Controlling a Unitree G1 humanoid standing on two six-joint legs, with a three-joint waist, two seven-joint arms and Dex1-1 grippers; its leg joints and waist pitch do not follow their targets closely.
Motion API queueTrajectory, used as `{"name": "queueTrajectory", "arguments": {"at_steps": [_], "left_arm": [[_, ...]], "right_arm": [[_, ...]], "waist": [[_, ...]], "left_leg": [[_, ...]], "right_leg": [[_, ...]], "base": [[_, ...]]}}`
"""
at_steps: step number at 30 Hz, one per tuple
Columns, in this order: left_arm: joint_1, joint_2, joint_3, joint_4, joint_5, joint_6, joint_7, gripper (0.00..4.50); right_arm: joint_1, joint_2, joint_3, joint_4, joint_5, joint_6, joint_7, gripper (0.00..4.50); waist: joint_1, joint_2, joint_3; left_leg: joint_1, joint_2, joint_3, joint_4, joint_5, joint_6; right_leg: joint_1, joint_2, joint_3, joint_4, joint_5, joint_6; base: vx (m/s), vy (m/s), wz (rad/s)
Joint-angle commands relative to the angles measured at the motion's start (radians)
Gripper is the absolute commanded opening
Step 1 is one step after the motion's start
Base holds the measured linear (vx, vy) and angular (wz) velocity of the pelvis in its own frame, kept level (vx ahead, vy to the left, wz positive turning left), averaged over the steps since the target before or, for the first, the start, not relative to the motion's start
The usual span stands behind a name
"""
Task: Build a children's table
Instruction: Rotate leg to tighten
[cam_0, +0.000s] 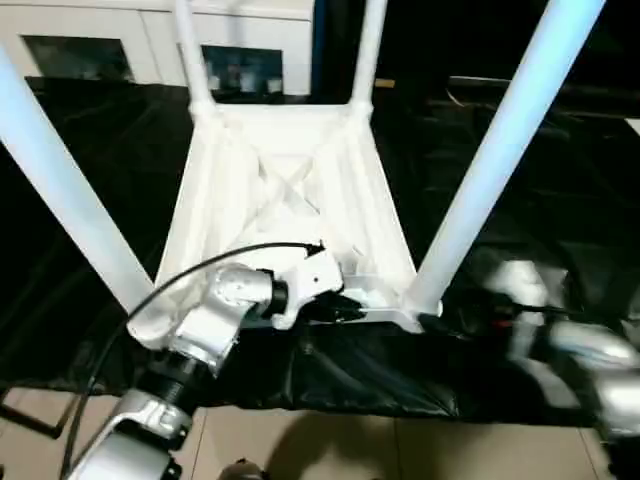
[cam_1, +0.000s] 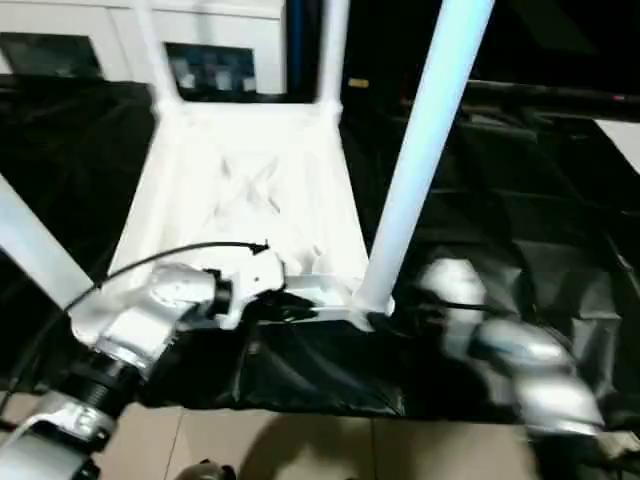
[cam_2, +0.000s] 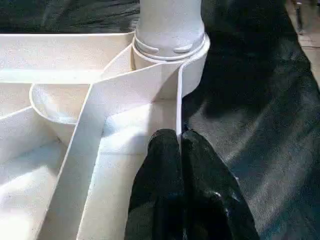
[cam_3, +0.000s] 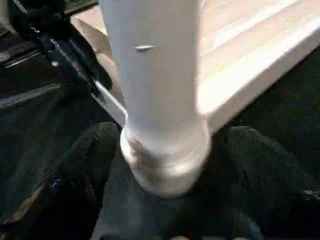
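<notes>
Your children's table (cam_0: 290, 190) lies upside down on the black sheet (cam_0: 520, 180), ribbed underside up, with all four white legs standing in its corner sockets. Your left gripper (cam_2: 179, 150) sits at the table's near edge, its fingers (cam_2: 160, 170) clenched on the thin upright rim wall, one finger on each side of it, just beside the near right leg's socket (cam_2: 170, 50). Your right gripper (cam_3: 165, 165) is at the base of that same near right leg (cam_3: 160, 90), on the side away from the table's middle; its two fingers (cam_3: 85, 170) stand released and spread wide, one on either side of the socket collar, not pressing on it.
</notes>
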Motion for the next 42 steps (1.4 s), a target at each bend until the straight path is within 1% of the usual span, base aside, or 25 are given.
{"name": "queueTrajectory", "arguments": {"at_steps": [1,4,7,14,15,16,17,18,19,20,22,24,25,26,27,28,29,30,32,33,35,38,39,40,42], "left_arm": [[0.001,0.007,-0.027,0.033,-0.021,-0.028,-0.056,0.00],[-0.010,0.016,-0.029,0.054,-0.030,-0.053,-0.085,0.00],[-0.010,0.016,-0.031,0.060,-0.040,-0.066,-0.111,0.00],[-0.015,0.008,-0.004,0.070,-0.086,-0.098,-0.114,0.00],[-0.015,0.008,-0.004,0.070,-0.087,-0.097,-0.114,0.00],[-0.014,0.006,-0.001,0.068,-0.092,-0.091,-0.119,0.27],[-0.010,0.008,0.006,0.056,-0.105,-0.090,-0.127,0.55],[0.003,0.013,0.016,0.025,-0.124,-0.075,-0.136,0.55],[0.019,0.015,0.033,-0.012,-0.144,-0.064,-0.130,0.61],[0.040,0.015,0.060,-0.063,-0.171,-0.047,-0.111,0.75],[0.057,0.013,0.074,-0.096,-0.187,-0.038,-0.095,0.90],[0.094,-0.010,0.150,-0.167,-0.205,-0.031,0.039,1.03],[0.094,-0.010,0.150,-0.167,-0.205,-0.031,0.039,1.03],[0.118,-0.041,0.218,-0.200,-0.200,-0.010,0.175,1.21],[0.122,-0.046,0.229,-0.206,-0.199,-0.006,0.197,1.33],[0.165,-0.086,0.296,-0.242,-0.161,-0.001,0.382,1.44],[0.186,-0.102,0.317,-0.260,-0.150,0.000,0.443,1.44],[0.225,-0.126,0.332,-0.308,-0.122,0.037,0.520,1.53],[0.267,-0.147,0.337,-0.359,-0.097,0.069,0.573,1.74],[0.329,-0.181,0.337,-0.432,-0.090,0.110,0.614,1.74],[0.420,-0.239,0.329,-0.508,-0.076,0.094,0.689,1.74],[0.459,-0.259,0.338,-0.509,-0.062,0.039,0.732,1.74],[0.487,-0.280,0.357,-0.515,-0.073,0.034,0.779,1.74],[0.495,-0.281,0.356,-0.522,-0.064,0.032,0.799,1.74],[0.513,-0.278,0.352,-0.545,-0.036,0.033,0.838,1.74]], "right_arm": [[0.012,-0.047,-0.060,-0.034,0.052,0.023,0.025,3.84],[0.019,-0.083,-0.125,-0.035,0.091,0.039,0.007,3.84],[0.019,-0.085,-0.150,-0.028,0.097,0.042,-0.022,3.84],[-0.055,0.047,-0.180,0.036,0.042,0.044,-0.336,3.84],[-0.055,0.047,-0.179,0.036,0.041,0.044,-0.337,3.84],[-0.054,0.051,-0.179,0.034,0.040,0.040,-0.341,3.89],[-0.060,0.066,-0.180,0.041,0.030,0.050,-0.383,4.14],[-0.062,0.085,-0.181,0.041,0.027,0.060,-0.420,4.20],[-0.059,0.103,-0.184,0.030,0.027,0.075,-0.458,4.21],[-0.052,0.125,-0.186,0.012,0.022,0.087,-0.504,4.28],[-0.043,0.138,-0.187,-0.004,0.019,0.089,-0.530,4.39],[-0.007,0.166,-0.186,-0.068,0.001,0.100,-0.591,4.50],[-0.007,0.166,-0.186,-0.068,0.001,0.100,-0.591,4.50],[0.018,0.184,-0.178,-0.110,-0.030,0.099,-0.640,4.50],[0.022,0.187,-0.177,-0.117,-0.035,0.099,-0.649,4.50],[0.049,0.217,-0.173,-0.172,-0.060,0.097,-0.714,4.50],[0.059,0.226,-0.169,-0.192,-0.069,0.094,-0.735,4.50],[0.072,0.247,-0.169,-0.225,-0.070,0.103,-0.769,4.50],[0.083,0.269,-0.173,-0.254,-0.063,0.117,-0.800,4.50],[0.093,0.295,-0.180,-0.280,-0.060,0.148,-0.845,4.50],[0.127,0.318,-0.151,-0.307,-0.094,0.178,-0.886,4.50],[0.164,0.329,-0.106,-0.329,-0.146,0.099,-0.881,4.50],[0.198,0.319,-0.053,-0.336,-0.246,0.014,-0.904,4.50],[0.209,0.321,-0.040,-0.341,-0.222,0.024,-0.873,4.50],[0.230,0.323,-0.012,-0.352,-0.184,0.041,-0.818,4.50]], "waist": [[0.003,-0.016,-0.062],[0.009,-0.020,-0.060],[0.011,-0.020,-0.062],[0.002,-0.035,-0.068],[0.002,-0.033,-0.069],[0.003,-0.035,-0.069],[0.003,-0.047,-0.069],[0.005,-0.041,-0.069],[0.004,-0.052,-0.073],[0.006,-0.045,-0.076],[-0.003,-0.046,-0.071],[-0.003,-0.055,-0.067],[-0.002,-0.056,-0.067],[-0.002,-0.056,-0.066],[-0.002,-0.056,-0.064],[-0.002,-0.049,-0.063],[-0.004,-0.054,-0.061],[-0.003,-0.046,-0.061],[-0.008,-0.050,-0.061],[-0.011,-0.043,-0.061],[-0.013,-0.041,-0.060],[-0.010,-0.034,-0.058],[-0.008,-0.033,-0.056],[-0.006,-0.029,-0.056],[-0.009,-0.033,-0.056]], "left_leg": [[0.006,0.042,-0.010,-0.048,-0.134,0.129],[0.009,0.043,-0.009,-0.050,-0.170,0.097],[0.006,0.041,-0.009,-0.048,-0.168,0.084],[0.007,0.035,-0.009,-0.045,-0.124,0.063],[0.008,0.035,-0.009,-0.045,-0.121,0.064],[0.011,0.036,-0.007,-0.043,-0.118,0.070],[0.010,0.036,-0.004,-0.041,-0.106,0.079],[0.007,0.035,-0.006,-0.043,-0.098,0.079],[0.004,0.034,-0.004,-0.041,-0.077,0.081],[0.005,0.036,-0.007,-0.040,-0.061,0.079],[0.009,0.040,-0.005,-0.042,-0.083,0.070],[0.007,0.041,-0.005,-0.043,-0.116,0.054],[0.007,0.041,-0.005,-0.043,-0.124,0.050],[0.005,0.041,-0.006,-0.044,-0.141,0.041],[0.007,0.039,-0.006,-0.045,-0.163,0.033],[0.006,0.044,-0.009,-0.047,-0.182,0.019],[0.006,0.039,-0.009,-0.049,-0.201,0.014],[0.007,0.038,-0.011,-0.050,-0.212,0.011],[0.005,0.042,-0.013,-0.053,-0.221,0.003],[0.007,0.042,-0.014,-0.055,-0.227,-0.001],[0.008,0.042,-0.013,-0.056,-0.243,-0.008],[0.009,0.038,-0.012,-0.057,-0.280,-0.009],[0.004,0.036,-0.015,-0.058,-0.299,-0.018],[0.003,0.037,-0.017,-0.060,-0.305,-0.021],[0.003,0.037,-0.018,-0.061,-0.320,-0.007]], "right_leg": [[0.054,-0.057,0.037,-0.049,-0.126,-0.243],[0.052,-0.059,0.040,-0.055,-0.201,-0.222],[0.051,-0.060,0.040,-0.054,-0.213,-0.211],[0.048,-0.060,0.040,-0.045,-0.203,-0.196],[0.047,-0.059,0.040,-0.044,-0.198,-0.196],[0.046,-0.059,0.041,-0.044,-0.183,-0.200],[0.047,-0.056,0.042,-0.041,-0.160,-0.204],[0.049,-0.059,0.041,-0.036,-0.157,-0.205],[0.052,-0.061,0.041,-0.031,-0.142,-0.208],[0.052,-0.063,0.042,-0.024,-0.117,-0.215],[0.044,-0.056,0.040,-0.028,-0.091,-0.227],[0.048,-0.055,0.041,-0.030,-0.102,-0.217],[0.049,-0.055,0.042,-0.031,-0.102,-0.213],[0.050,-0.056,0.042,-0.033,-0.121,-0.202],[0.049,-0.056,0.041,-0.041,-0.154,-0.189],[0.049,-0.055,0.043,-0.042,-0.187,-0.173],[0.049,-0.054,0.040,-0.050,-0.228,-0.148],[0.048,-0.055,0.041,-0.053,-0.254,-0.138],[0.047,-0.052,0.042,-0.055,-0.270,-0.113],[0.043,-0.049,0.043,-0.055,-0.273,-0.108],[0.039,-0.043,0.044,-0.059,-0.256,-0.105],[0.038,-0.041,0.044,-0.066,-0.257,-0.094],[0.039,-0.041,0.042,-0.072,-0.276,-0.073],[0.040,-0.043,0.042,-0.071,-0.285,-0.067],[0.042,-0.040,0.042,-0.071,-0.290,-0.057]], "base": [[0.000,0.000,0.00],[0.000,0.000,0.00],[0.000,0.000,0.00],[0.000,0.000,0.00],[0.000,0.000,0.00],[0.000,0.000,0.00],[0.000,0.000,0.00],[0.000,0.000,0.00],[0.000,0.000,0.00],[0.000,0.000,0.00],[0.000,0.000,0.00],[0.000,0.000,0.00],[0.000,0.000,0.00],[0.000,0.000,0.00],[0.000,0.000,0.00],[0.000,0.000,0.00],[0.000,0.000,0.00],[0.000,0.000,0.00],[0.000,0.000,0.00],[0.000,0.000,0.00],[0.000,0.000,0.00],[0.000,0.000,0.00],[0.000,0.000,0.00],[0.000,0.000,0.00],[0.000,0.000,0.00]]}}
